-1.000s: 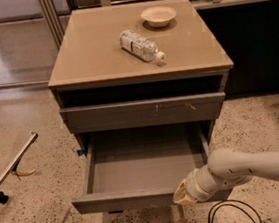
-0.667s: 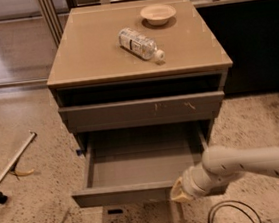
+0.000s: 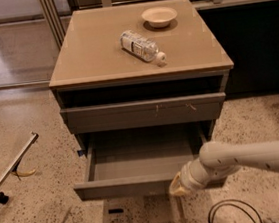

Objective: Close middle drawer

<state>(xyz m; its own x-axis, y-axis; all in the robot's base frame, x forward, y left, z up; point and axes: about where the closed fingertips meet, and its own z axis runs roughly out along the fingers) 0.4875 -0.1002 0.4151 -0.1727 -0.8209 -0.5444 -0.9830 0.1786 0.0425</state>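
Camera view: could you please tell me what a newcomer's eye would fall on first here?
The middle drawer stands pulled wide open below the scratched drawer front. The gripper, on a pale arm entering from the right, sits at the open drawer's front edge, right of centre. On the cabinet top a clear plastic bottle lies on its side, with a small shallow bowl behind it.
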